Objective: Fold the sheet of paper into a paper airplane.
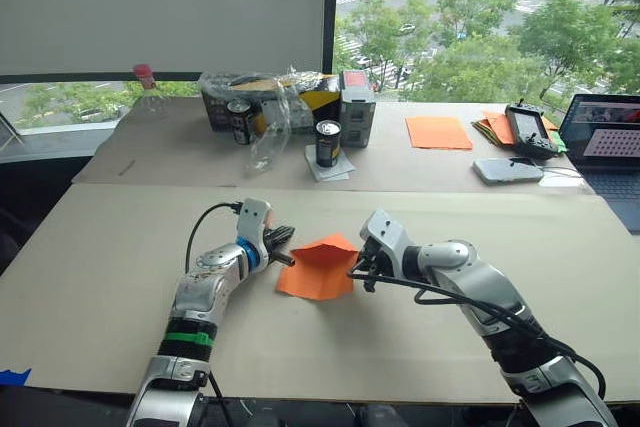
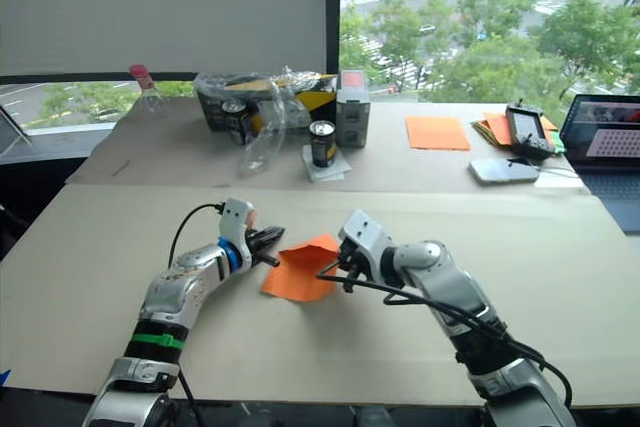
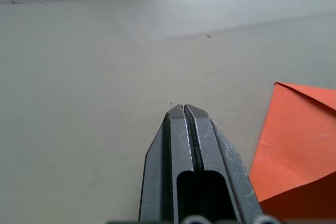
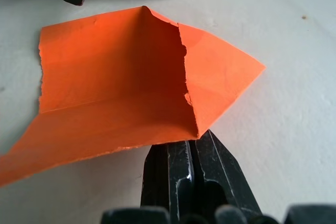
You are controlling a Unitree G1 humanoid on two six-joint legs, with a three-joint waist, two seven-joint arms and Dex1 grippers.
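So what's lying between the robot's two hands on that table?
The creased orange sheet of paper, partly folded with one flap raised. The head views show the left hand beside its left edge and the right hand at its right edge.

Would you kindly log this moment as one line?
right end effector: shut on sheet of paper edge | left end effector: shut, beside sheet | fold: partial

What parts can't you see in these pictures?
- Right claw: its shut fingertips slip under the folded bright orange sheet of paper, so whether they pinch it is hidden.
- Underside of the paper: lies against the tan table.
- Labels on the small dark cans: too small to read in the eye views.
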